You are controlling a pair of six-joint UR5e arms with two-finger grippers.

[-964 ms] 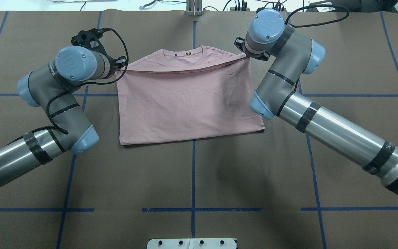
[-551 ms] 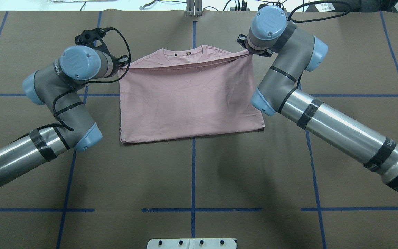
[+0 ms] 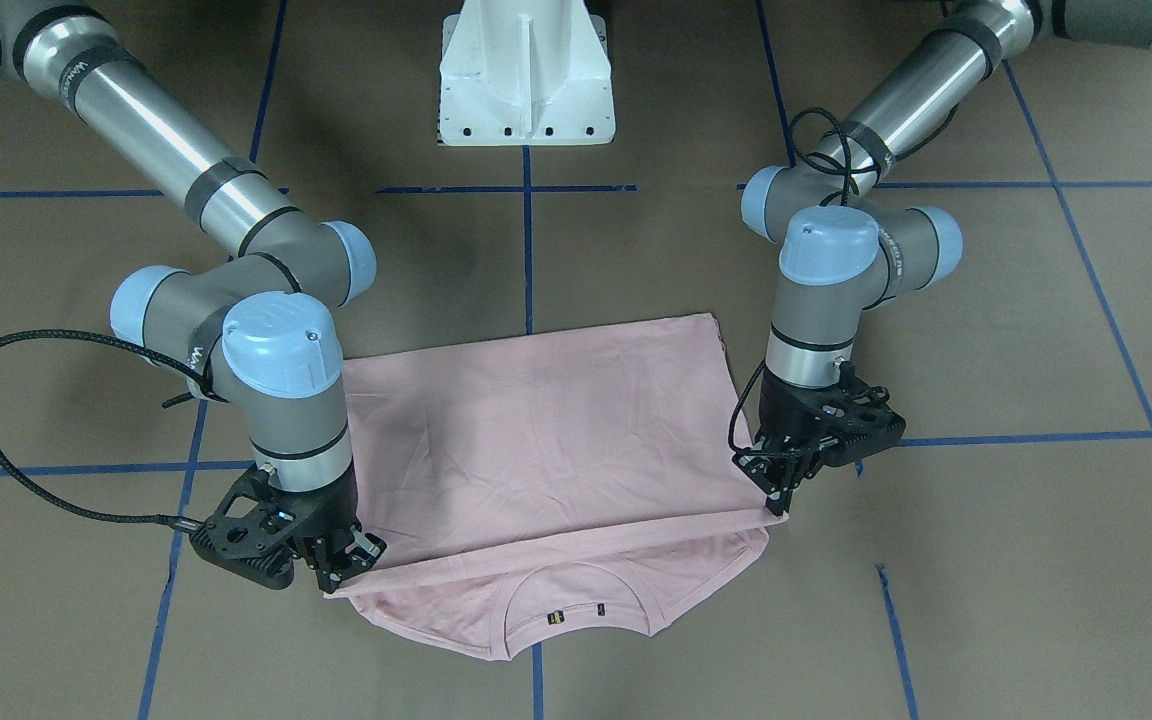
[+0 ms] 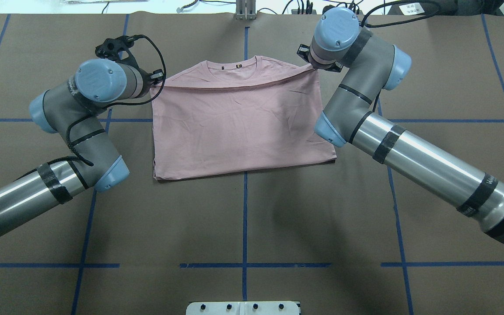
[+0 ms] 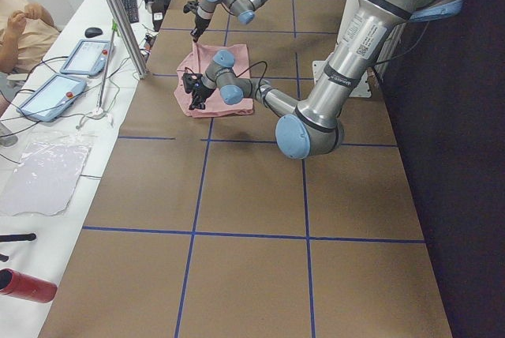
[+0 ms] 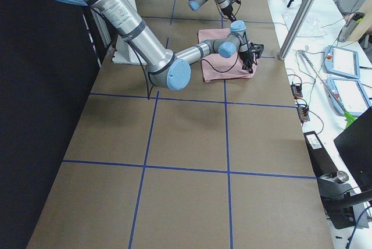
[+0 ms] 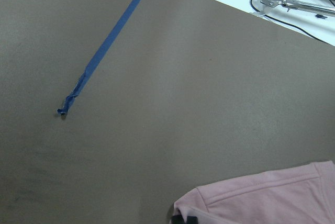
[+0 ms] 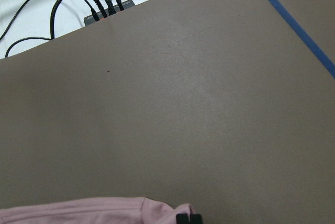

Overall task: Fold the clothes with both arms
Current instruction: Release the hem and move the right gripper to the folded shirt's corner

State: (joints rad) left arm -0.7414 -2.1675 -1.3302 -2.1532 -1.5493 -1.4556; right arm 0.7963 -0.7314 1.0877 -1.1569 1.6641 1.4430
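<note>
Beside the ribbed collar (image 4: 234,66), left end effector (image 3: 776,498) and right end effector (image 3: 338,578) pinch T-shirt (image 3: 536,440).

The table (image 4: 243,218) is covered by a flat brown sheet, marked into large rectangles by blue tape lines (image 4: 244,205). A pale pink T-shirt (image 4: 239,131) lies on it across the centre line, toward the far edge. It is folded over itself so that the upper layer stops just short of the ribbed collar (image 4: 234,70), which shows beyond it with a small dark label (image 3: 556,618) inside. The near folded edge lies flat on the brown sheet. A white robot base (image 4: 243,308) sits at the near edge, on the centre line. One tape strip ends in a ragged tip (image 7: 64,111), apart from the T-shirt.
</note>
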